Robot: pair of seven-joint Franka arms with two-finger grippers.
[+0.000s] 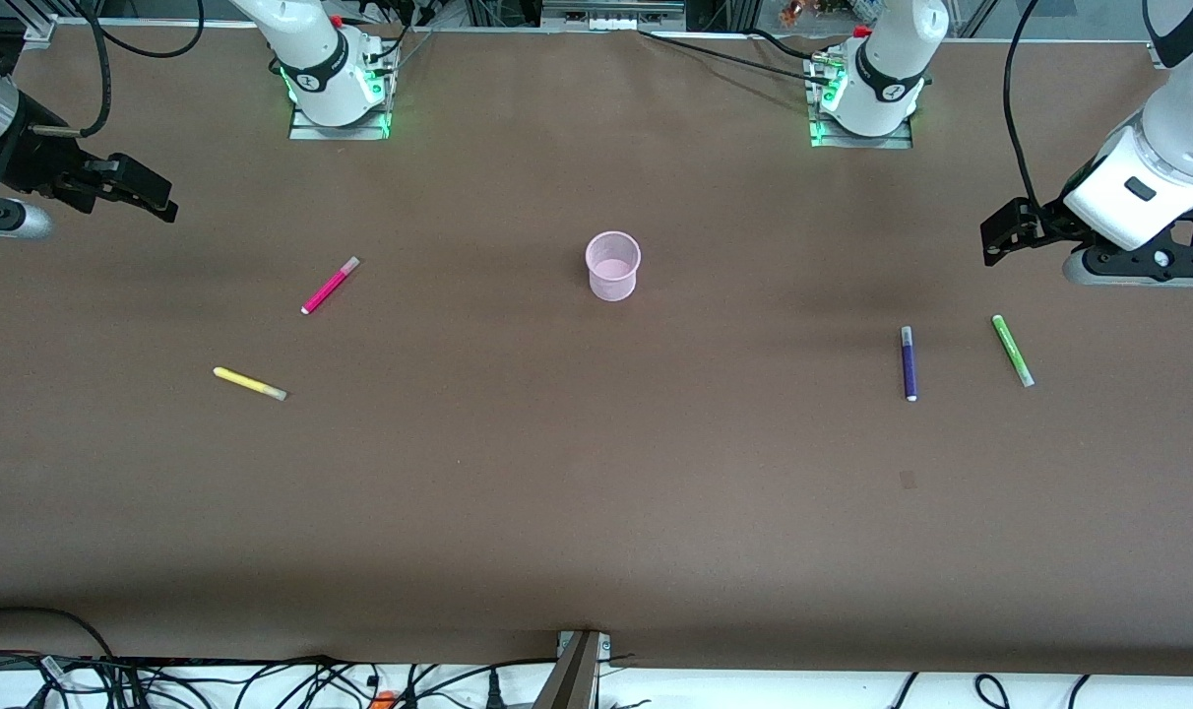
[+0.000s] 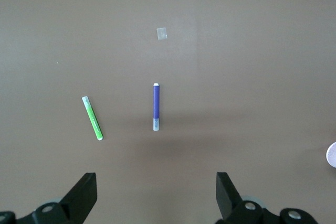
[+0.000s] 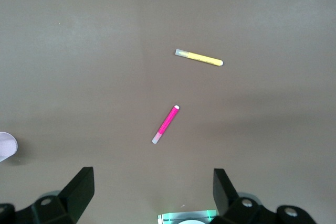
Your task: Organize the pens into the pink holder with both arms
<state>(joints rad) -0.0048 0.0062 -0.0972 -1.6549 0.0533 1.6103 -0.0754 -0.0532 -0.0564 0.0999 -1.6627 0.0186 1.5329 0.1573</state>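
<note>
The jaws of both black two-finger grippers are seen spread wide apart and holding nothing: the left gripper (image 2: 155, 198) is held in the air over the left arm's end of the brown paper-covered desk (image 1: 596, 512), and the right gripper (image 3: 152, 195) is held in the air over the right arm's end. No pen has yet been lifted, so the step in hand is judged to be the first reach. Two pens lie at each end, so one is best taken by each arm from its own end. The slim dark purple marker pen (image 1: 909, 363) lies beside the slim lime green marker pen (image 1: 1012, 351), the two apart and flat on the desk. At the right arm's end, the slim magenta pink marker pen (image 1: 329, 286) lies farther from the front camera than the slim yellow marker pen (image 1: 249, 383). For a sound grasp, the jaws should be turned across the pen's length and closed at mid-barrel. The small translucent pale pink plastic cup (image 1: 612, 266) stands upright at the middle of the desk, between the two pairs and well apart from them. No pen stands in it. It looks light, so each pen should probably be released gently and the arms brought over it one at a time.
</note>
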